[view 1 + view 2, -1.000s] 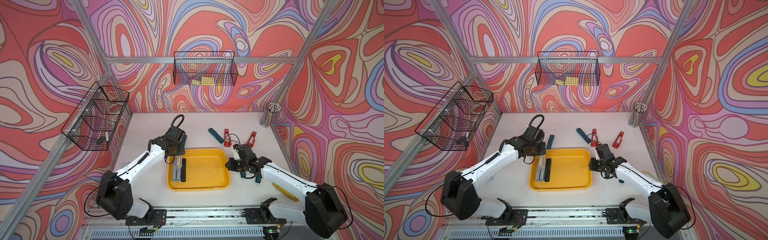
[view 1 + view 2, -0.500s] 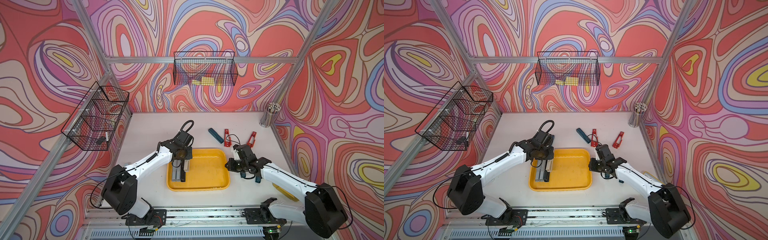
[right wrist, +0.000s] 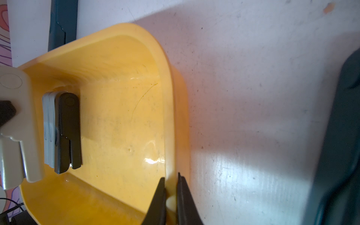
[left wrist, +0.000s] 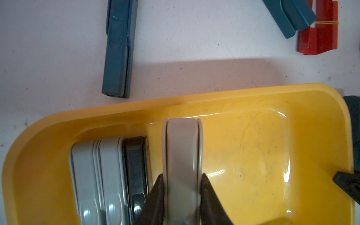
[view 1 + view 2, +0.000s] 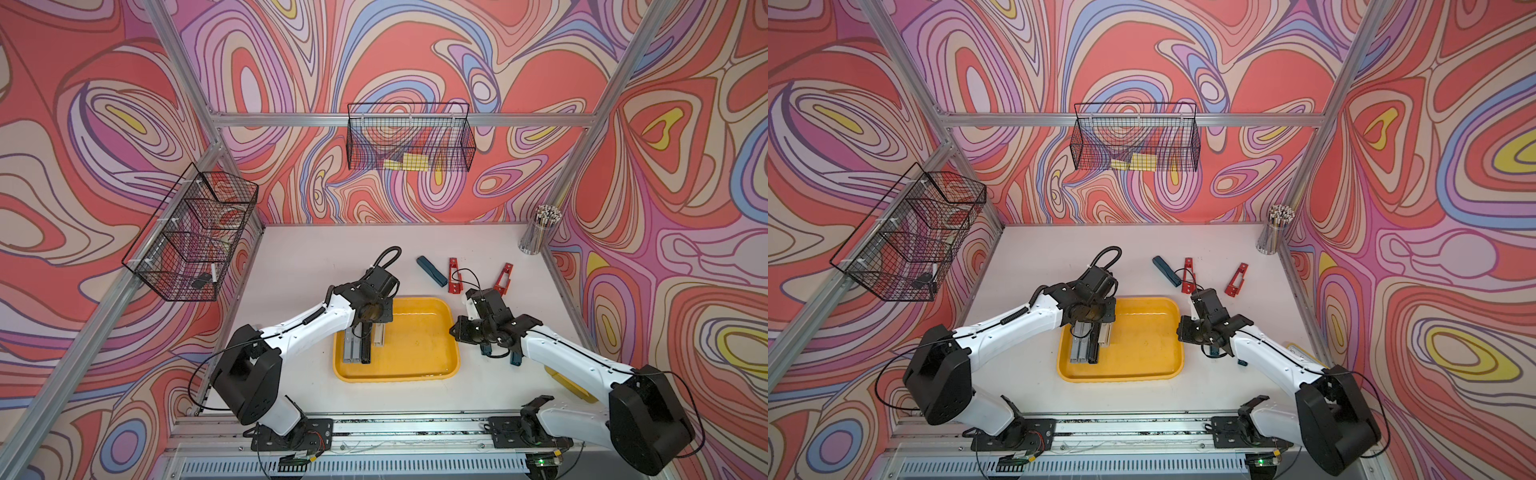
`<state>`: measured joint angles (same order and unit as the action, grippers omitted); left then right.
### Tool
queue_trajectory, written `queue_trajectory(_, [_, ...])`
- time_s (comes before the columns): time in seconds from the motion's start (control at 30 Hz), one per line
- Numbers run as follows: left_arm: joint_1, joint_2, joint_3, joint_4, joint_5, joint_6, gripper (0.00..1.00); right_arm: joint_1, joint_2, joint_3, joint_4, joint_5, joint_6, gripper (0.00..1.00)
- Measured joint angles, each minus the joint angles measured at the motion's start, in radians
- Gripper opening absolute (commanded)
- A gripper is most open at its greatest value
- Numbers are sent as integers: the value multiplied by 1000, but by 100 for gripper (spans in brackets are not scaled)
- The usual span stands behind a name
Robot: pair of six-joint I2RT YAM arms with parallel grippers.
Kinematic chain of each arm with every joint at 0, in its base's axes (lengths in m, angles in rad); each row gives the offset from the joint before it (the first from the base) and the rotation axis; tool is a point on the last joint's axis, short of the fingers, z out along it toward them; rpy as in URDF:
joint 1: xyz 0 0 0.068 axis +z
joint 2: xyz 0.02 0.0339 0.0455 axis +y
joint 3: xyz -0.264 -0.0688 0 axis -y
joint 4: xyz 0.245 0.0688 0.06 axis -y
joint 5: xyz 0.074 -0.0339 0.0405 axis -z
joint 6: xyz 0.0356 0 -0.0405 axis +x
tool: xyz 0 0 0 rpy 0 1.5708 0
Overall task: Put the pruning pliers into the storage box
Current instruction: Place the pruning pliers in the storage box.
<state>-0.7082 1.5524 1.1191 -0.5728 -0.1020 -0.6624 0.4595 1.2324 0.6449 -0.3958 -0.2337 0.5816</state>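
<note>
Left pincer [image 4: 182, 176] has swung in over box [image 4: 233, 96], pinching beige pliers [image 4: 182, 140] beside black pliers [image 4: 136, 159]; right pincer [image 3: 171, 181] clamps box rim. Lower flat, parallel alongside them, then let go.

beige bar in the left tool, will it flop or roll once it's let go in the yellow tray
Probably stiff: the slim beige plastic bar juts straight from the left tool without sagging. Unlikely to roll; its faces look flat, like the grey bars resting in the shallow yellow plastic tray.
</note>
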Motion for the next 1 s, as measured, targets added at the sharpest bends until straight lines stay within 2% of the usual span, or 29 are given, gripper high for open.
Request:
queue_trajectory(0.27, [-52, 14, 0, -6, -40, -52, 0, 0, 2, 2, 0, -1, -2, 12])
queue_trajectory(1.0, [-77, 53, -87, 2, -72, -128, 0, 0, 6, 4, 1, -3, -3, 12])
